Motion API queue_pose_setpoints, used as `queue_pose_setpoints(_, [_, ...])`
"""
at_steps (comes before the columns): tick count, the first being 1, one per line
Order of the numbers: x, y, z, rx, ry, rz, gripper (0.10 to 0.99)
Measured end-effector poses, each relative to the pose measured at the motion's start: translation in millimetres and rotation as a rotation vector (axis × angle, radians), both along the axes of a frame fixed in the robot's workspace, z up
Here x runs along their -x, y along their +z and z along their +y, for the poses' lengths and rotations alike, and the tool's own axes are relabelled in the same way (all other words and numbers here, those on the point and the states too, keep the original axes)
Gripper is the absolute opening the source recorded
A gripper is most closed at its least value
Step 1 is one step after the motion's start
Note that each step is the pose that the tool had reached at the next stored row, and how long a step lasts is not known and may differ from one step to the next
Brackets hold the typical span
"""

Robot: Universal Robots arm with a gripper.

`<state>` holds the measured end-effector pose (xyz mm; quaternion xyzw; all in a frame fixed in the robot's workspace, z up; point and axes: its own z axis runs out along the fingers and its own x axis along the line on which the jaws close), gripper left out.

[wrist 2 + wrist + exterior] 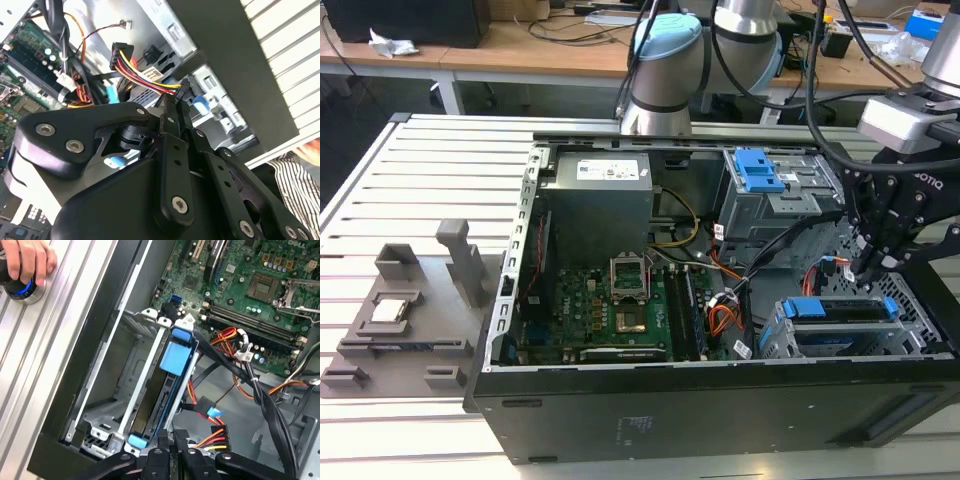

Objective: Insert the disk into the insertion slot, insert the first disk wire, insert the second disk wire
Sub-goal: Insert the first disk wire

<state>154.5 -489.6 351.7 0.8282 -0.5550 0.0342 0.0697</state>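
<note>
Blue plastic marks the disk (840, 308) for us. It sits in the insertion slot (772, 345) at the lower right of the exterior view, inside the open computer case (720, 410) lying on the slatted tabletop (410, 180). The disk stands on edge between the slot's grey rails, so we judge the first step done.

The gripper (873, 262) hangs just above the slot, near the right edge of the exterior view. In the second wrist view its fingers (170, 145) are drawn nearly together, pinching the small black plug of a disk wire (150, 77), a bundle of yellow, red and black leads. The plug is close to the disk's end, but we cannot tell whether it is seated.

We expect the wire to be soft and springy, and the bundle may tug the plug sideways. The plug itself looks stiff, small and likely keyed. We would hold it by its body, square to the socket, never by the leads, and a skewed push could bend the connector. The disk we take to be rigid, fairly heavy and sensitive to knocks, so its blue frame is the place to grip it.

In the first wrist view a person's hand (27, 260) rests on a round button on the tabletop.
</note>
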Motion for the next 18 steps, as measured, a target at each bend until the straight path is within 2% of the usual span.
queue_pose_setpoints(2, [3.0, -0.1, -0.3, 0.000, 0.000, 0.0000, 0.161])
queue_pose_setpoints(5, [3.2, -0.7, -4.0, 0.000, -0.002, 0.0000, 0.161])
queue_pose_setpoints(7, [3.2, -1.0, -9.4, 0.000, -0.003, 0.0000, 0.161])
queue_pose_setpoints(11, [3.2, -1.7, -23.6, -0.001, -0.004, 0.0000, 0.161])
queue_pose_setpoints(14, [3.2, -1.7, -24.0, -0.001, -0.004, 0.0000, 0.161])
queue_pose_setpoints(15, [3.2, -1.5, -24.1, -0.003, -0.004, 0.0000, 0.161])
queue_pose_setpoints(16, [3.2, -1.6, -24.1, -0.012, -0.004, 0.0000, 0.161])
queue_pose_setpoints(17, [3.3, -1.7, -24.1, -0.025, -0.004, 0.0000, 0.161])
queue_pose_setpoints(18, [3.5, -1.7, -24.1, -0.049, -0.004, 0.0000, 0.161])
